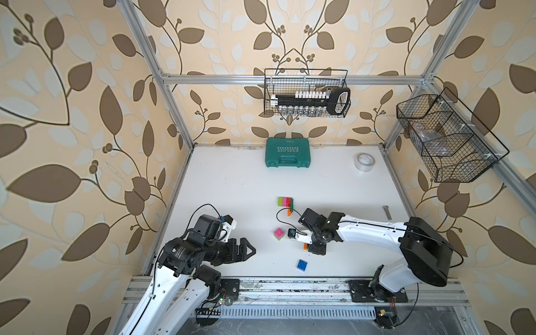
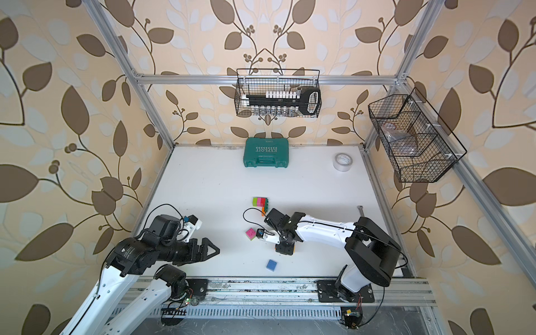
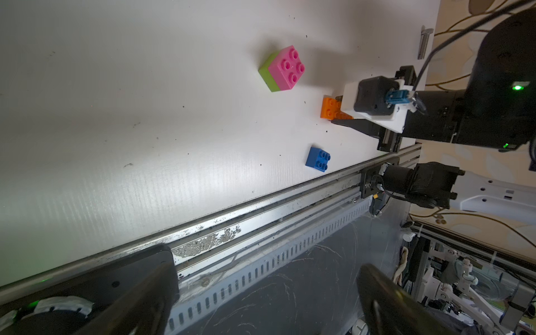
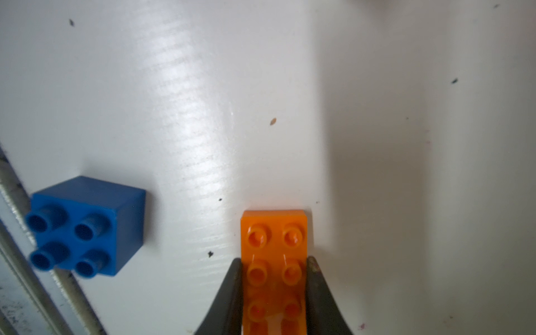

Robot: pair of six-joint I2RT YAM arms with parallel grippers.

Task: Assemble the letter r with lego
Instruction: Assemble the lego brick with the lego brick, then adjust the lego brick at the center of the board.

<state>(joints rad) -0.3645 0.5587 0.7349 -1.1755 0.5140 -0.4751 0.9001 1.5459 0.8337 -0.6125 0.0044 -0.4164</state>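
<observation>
My right gripper [image 4: 274, 259] is shut on a long orange lego brick [image 4: 274, 240], its fingers pressing both long sides low over the table. In a top view only one end of this brick [image 1: 305, 246] shows, beside the right gripper [image 1: 316, 250]. A blue brick [image 4: 87, 226] lies close by, near the front rail. A pink brick on a lime one [image 1: 279, 233] stands to the left. Further back is a joined group of lime, pink, red, dark green and orange bricks [image 1: 285, 203]. My left gripper [image 1: 246, 251] is open and holds nothing.
A teal tool case [image 1: 287, 152] and a tape roll [image 1: 364, 161] sit at the back of the table. A bolt [image 1: 387, 212] lies at the right edge. Two wire baskets [image 1: 307, 95] [image 1: 446, 139] hang on the frame. The metal rail [image 1: 290, 287] runs along the front.
</observation>
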